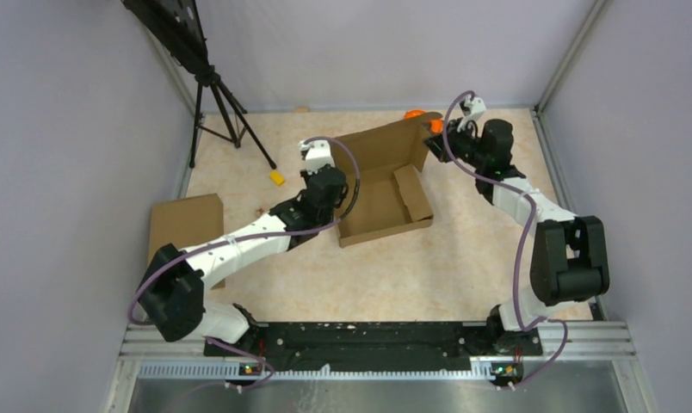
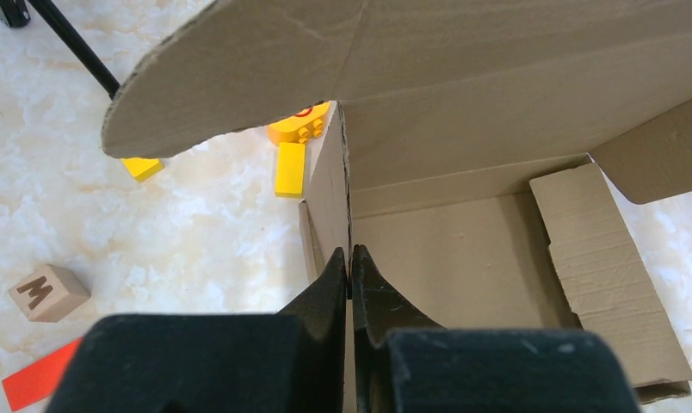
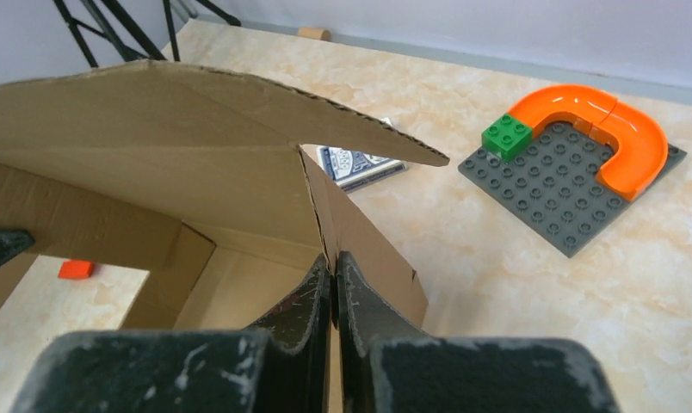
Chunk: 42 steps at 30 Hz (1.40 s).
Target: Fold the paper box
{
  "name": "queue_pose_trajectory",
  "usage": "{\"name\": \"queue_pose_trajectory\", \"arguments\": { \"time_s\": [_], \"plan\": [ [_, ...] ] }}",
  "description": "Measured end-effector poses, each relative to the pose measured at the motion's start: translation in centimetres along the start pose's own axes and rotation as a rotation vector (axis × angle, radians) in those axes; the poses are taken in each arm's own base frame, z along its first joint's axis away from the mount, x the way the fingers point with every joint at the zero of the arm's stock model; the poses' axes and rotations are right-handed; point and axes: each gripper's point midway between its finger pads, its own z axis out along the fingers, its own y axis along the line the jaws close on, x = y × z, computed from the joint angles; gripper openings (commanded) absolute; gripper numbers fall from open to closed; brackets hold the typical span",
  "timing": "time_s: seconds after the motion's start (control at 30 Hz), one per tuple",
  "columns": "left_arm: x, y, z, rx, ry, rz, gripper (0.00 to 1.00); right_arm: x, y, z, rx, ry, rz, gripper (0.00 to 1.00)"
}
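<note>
Plainly, the paper box sits in the middle of the desk, half formed. It is a shallow tray of matte brown corrugated board, with its big lid panel standing up at the far side and one loose flap lying inside. It should handle light and fairly stiff, though it would crease easily, so the thin wall edges near the corners are the best hold. The left claw is clenched on the left side wall, and the right claw pinches the right wall's upright edge.

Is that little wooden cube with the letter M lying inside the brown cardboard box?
No, the wooden letter cube sits on the marbled tabletop, outside the brown cardboard box.
</note>
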Motion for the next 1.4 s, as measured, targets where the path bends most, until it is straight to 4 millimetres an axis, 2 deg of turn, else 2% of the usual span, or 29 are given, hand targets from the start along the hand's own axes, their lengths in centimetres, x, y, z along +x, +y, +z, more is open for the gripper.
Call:
{"name": "queue_pose_trajectory", "arguments": {
  "time_s": [0.4,0.83,1.1,1.23,1.4],
  "plan": [
    [-1.1,-0.1,0.6,-0.012,0.024,-0.011,0.0,-1.0,-0.1,0.9,0.093,0.084,0.151,0.0],
    [-1.4,-0.2,1.1,-0.005,0.037,-0.021,0.0,-0.7,-0.2,1.3,0.147,0.11,0.196,0.0],
    [-0.9,-0.3,1.0,0.0,0.059,-0.021,0.0,0.4,0.7,-0.5,0.174,0.102,0.192,0.0],
    [-0.5,-0.2,0.9,0.003,0.072,-0.024,0.0,1.6,1.1,-2.1,0.178,0.08,0.179,0.0],
    [1.8,0.4,0.1,0.018,0.101,-0.024,0.0,3.1,1.7,-3.2,0.166,0.061,0.167,0.0]
  ]
}}
